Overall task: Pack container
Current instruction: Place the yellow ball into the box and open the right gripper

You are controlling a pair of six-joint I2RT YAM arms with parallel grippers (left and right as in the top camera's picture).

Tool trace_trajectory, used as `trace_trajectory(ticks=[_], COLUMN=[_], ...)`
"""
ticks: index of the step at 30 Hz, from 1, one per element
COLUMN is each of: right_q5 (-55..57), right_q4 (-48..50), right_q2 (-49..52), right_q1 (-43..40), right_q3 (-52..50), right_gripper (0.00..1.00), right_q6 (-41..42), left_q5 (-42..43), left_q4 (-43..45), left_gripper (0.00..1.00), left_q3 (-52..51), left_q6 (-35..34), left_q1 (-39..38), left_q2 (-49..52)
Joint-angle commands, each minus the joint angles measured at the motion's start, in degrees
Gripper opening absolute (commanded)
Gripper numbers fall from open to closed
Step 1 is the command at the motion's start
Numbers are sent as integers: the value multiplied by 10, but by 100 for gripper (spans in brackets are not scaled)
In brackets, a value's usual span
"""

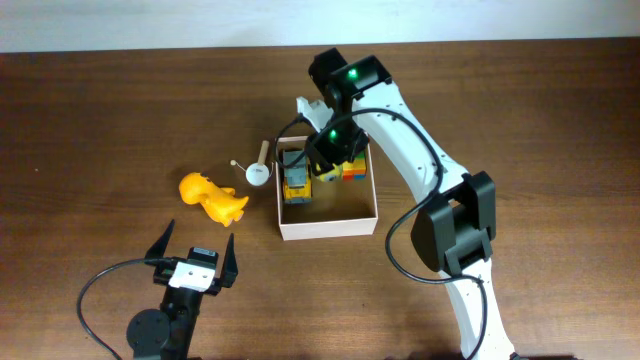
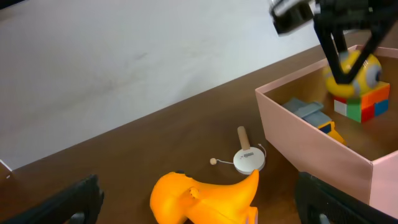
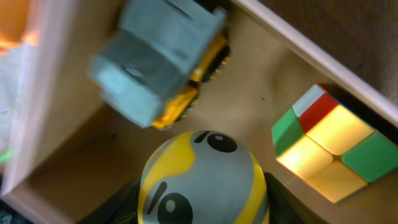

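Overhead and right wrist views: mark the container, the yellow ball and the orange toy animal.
container (image 1: 328, 228): overhead view, on its white wall nearest the arm bases.
yellow ball (image 3: 199, 177): right wrist view, on its grey face between the eyes.
orange toy animal (image 1: 212, 197): overhead view, on mid-body.

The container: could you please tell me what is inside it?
The container holds a yellow-and-grey toy truck, a multicoloured cube, and a yellow-and-grey ball gripped in the jaws of the right gripper. From overhead, that arm covers the back corner; anything beneath is hidden.
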Motion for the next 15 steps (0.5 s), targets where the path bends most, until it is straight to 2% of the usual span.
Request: trace_trajectory(ticks=[1,2,5,8,15], right_q5=[21,23,23,25,24], right_q4=[13,16,27,33,26], right_q2=[1,1,1,1,1], right_q1=[-2,-2,-2,-2,-2], right_q3=[-15,-15,-15,-15,-5], right_gripper=[51,51,68,75,77], right_q6=[13,13,12,11,11], left_q5=[0,0,0,0,0], left_q4=[-3,-3,-3,-3,-3], left_gripper=[99,99,99,99,99], left_q3=[-3,-3,-3,-3,-3], left_q6=[7,7,7,7,7], left_q1=[3,3,3,3,3], left_q2=[-4,-4,-4,-4,-4])
